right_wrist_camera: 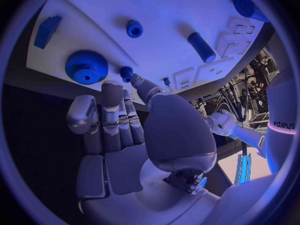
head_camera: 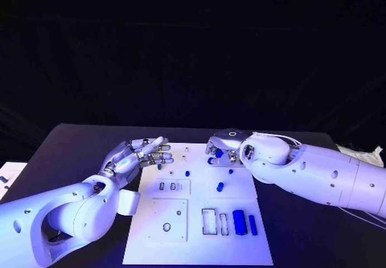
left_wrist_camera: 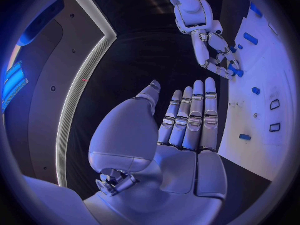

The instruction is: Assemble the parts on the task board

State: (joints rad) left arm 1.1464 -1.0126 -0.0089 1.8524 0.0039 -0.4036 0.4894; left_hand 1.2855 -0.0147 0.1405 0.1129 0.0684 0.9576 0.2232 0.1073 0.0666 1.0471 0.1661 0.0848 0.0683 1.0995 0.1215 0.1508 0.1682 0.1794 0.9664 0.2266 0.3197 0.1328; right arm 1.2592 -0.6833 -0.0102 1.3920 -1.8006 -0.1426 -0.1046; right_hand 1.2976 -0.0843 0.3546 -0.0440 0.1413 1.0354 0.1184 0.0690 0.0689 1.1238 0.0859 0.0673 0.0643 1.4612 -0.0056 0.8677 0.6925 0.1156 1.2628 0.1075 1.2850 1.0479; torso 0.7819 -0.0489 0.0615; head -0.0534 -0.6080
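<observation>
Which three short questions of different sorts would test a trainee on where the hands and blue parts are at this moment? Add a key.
1. True or false: the left hand holds a blue part.
2. Which hand is over the far end of the task board? A) left B) right
3. Fill in: in the right wrist view, the big toothed part is a blue ____.

Key:
1. False; its fingers are apart, holding nothing.
2. B, the right hand.
3. gear.
</observation>
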